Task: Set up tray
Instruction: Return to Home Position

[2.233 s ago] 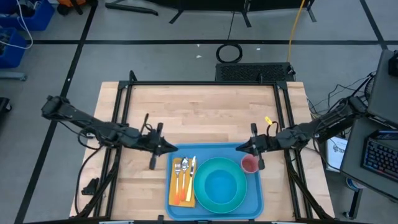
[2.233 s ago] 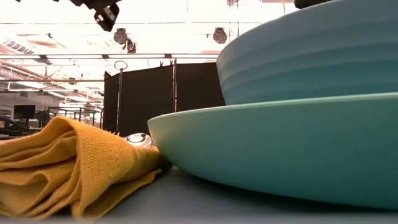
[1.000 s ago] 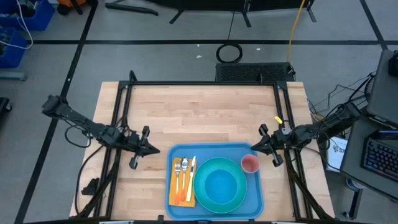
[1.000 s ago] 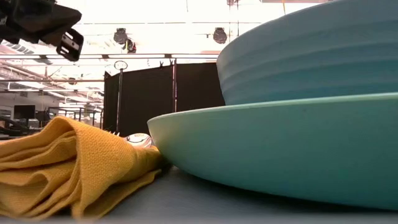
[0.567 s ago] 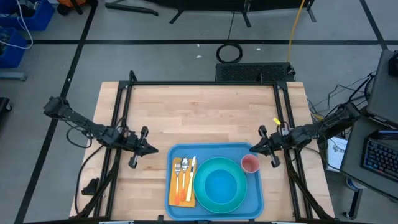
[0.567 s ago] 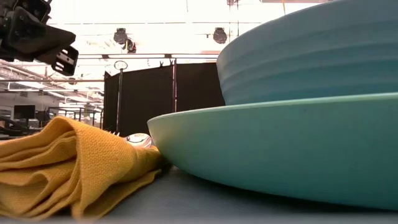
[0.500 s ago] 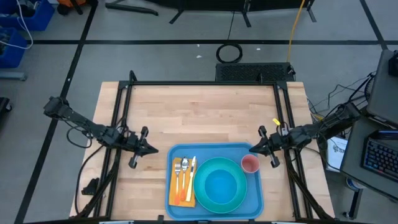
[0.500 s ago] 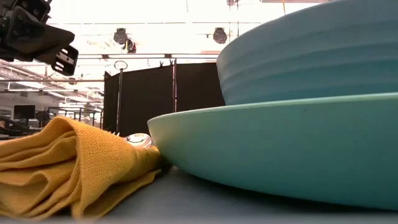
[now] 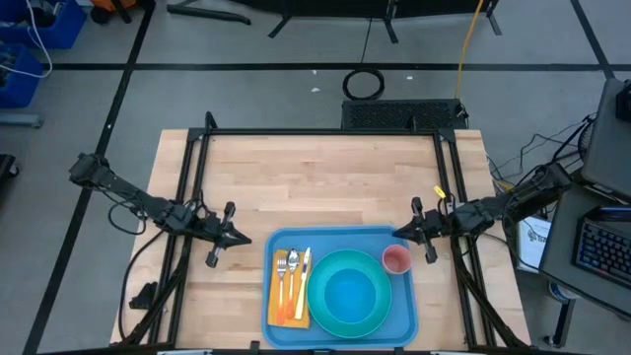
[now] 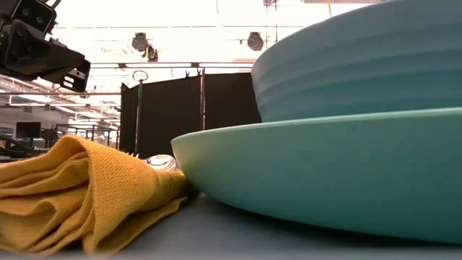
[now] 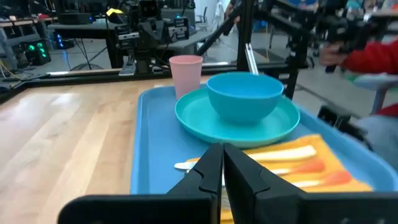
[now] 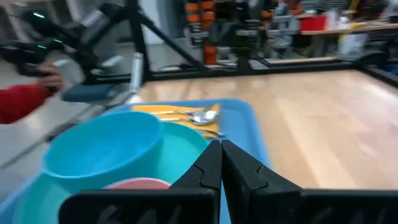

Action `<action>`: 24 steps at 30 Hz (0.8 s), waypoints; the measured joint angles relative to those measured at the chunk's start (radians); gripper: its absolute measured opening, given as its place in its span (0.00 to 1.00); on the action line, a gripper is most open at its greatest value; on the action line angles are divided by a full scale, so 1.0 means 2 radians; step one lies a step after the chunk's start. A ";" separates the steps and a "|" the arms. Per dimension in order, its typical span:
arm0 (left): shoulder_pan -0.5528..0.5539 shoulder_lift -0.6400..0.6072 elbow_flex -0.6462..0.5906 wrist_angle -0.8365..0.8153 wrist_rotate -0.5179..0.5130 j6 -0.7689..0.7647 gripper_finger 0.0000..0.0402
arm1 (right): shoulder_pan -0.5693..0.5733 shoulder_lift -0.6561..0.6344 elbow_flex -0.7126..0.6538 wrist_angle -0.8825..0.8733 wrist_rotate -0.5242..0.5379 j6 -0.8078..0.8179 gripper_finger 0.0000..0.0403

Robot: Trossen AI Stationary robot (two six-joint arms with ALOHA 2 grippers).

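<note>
The blue tray lies at the table's near middle. On it rest a turquoise plate with a bowl in it, a pink cup at the far right corner, and a yellow napkin with cutlery on top. My left gripper hovers barely open just off the tray's far left corner, pointing level at it. My right gripper hovers shut at the far right corner, beside the cup. Neither touches anything.
Bare wooden tabletop stretches beyond the tray to the far edge. Black frame rails run along both table sides. A person's red sleeve shows off the table's near side.
Both arms had drawn back from the tray toward their own table sides; in the last second both grippers have sunk; the right stayed shut and the left has just begun to open. The tray and the things on it have not moved.
</note>
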 joint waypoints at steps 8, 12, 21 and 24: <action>0.000 0.004 0.000 -0.003 -0.032 -0.019 0.05 | 0.000 0.000 0.000 -0.004 0.068 0.028 0.00; 0.000 0.004 0.000 -0.001 -0.034 -0.020 0.05 | 0.000 0.001 0.000 -0.005 0.068 0.022 0.00; 0.000 0.004 0.000 -0.001 -0.035 -0.044 0.05 | 0.000 0.000 0.000 -0.003 0.067 0.024 0.00; 0.000 0.004 0.000 -0.001 -0.035 -0.044 0.05 | 0.000 0.000 0.000 -0.003 0.067 0.024 0.00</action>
